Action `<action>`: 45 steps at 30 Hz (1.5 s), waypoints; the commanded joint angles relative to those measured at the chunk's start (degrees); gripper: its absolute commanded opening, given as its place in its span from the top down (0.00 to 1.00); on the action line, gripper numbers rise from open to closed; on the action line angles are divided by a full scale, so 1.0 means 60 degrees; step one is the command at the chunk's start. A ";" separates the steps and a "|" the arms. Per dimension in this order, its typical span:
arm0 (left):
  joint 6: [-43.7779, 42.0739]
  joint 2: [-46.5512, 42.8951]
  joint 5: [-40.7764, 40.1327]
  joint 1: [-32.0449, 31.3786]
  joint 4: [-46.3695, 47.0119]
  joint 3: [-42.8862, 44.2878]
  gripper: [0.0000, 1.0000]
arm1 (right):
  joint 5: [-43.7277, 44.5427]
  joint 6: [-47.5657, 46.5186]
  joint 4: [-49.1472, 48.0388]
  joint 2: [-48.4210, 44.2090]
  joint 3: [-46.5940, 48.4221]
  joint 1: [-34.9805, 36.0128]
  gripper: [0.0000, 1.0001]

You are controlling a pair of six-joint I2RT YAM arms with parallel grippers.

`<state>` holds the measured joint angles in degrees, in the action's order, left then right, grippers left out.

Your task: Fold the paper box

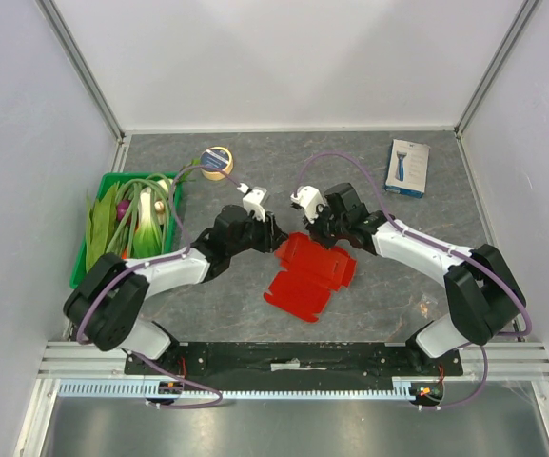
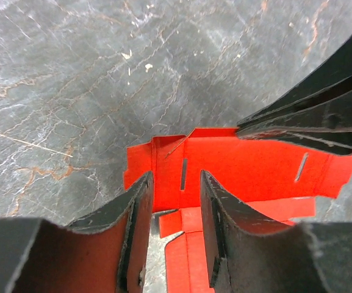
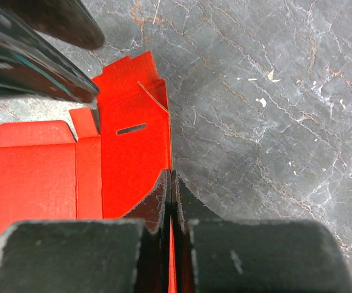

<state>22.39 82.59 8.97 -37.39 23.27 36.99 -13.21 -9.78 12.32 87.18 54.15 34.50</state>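
"Left wrist view first," says Ben. "What is the left claw [image 2: 176,180] doing?"

"Its two fingers stand a bit apart and hold nothing," says Mia. "A standing wall of the red paper box [image 2: 243,165] is right at their tips."

"And the right claw [image 3: 171,177]?"

"Shut tight. It pinches the thin top edge of that wall. The rest of the box lies flat on the grey table [image 1: 398,305], in the middle, between the two arms."

"What could go wrong from here?"

"Only one claw holds the wall, so it may flop back down. If the right claw pulls hard, the thin card could rip or bend in the wrong spot. The two claws are very close, so they could bump each other."

"Anything farther back?"

"A green crate [image 1: 131,177] of leafy vegetables [image 1: 146,219] sits on the left. A roll of tape [image 1: 217,162] lies just behind it. A white and blue box [image 1: 407,168] is far off on the right. All of them are well apart from the red box, so they should not get in the way."
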 commanded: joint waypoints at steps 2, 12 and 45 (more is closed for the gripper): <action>-0.1211 0.0810 0.0101 -0.0199 0.0824 0.0660 0.56 | -0.0200 -0.0391 -0.0324 -0.0013 0.0467 0.0021 1.00; -0.2866 0.1587 0.0070 -0.0244 0.0371 0.1451 0.55 | -0.0405 -0.0523 -0.0339 0.0031 0.0438 0.0021 1.00; -0.3820 0.1895 -0.4834 -0.2133 0.2933 0.0471 0.98 | 0.2762 0.7438 0.3481 -0.0585 0.2750 -0.1058 0.02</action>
<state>1.19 94.37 -10.72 -49.30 34.63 40.73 2.39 16.62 21.54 85.01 61.30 32.80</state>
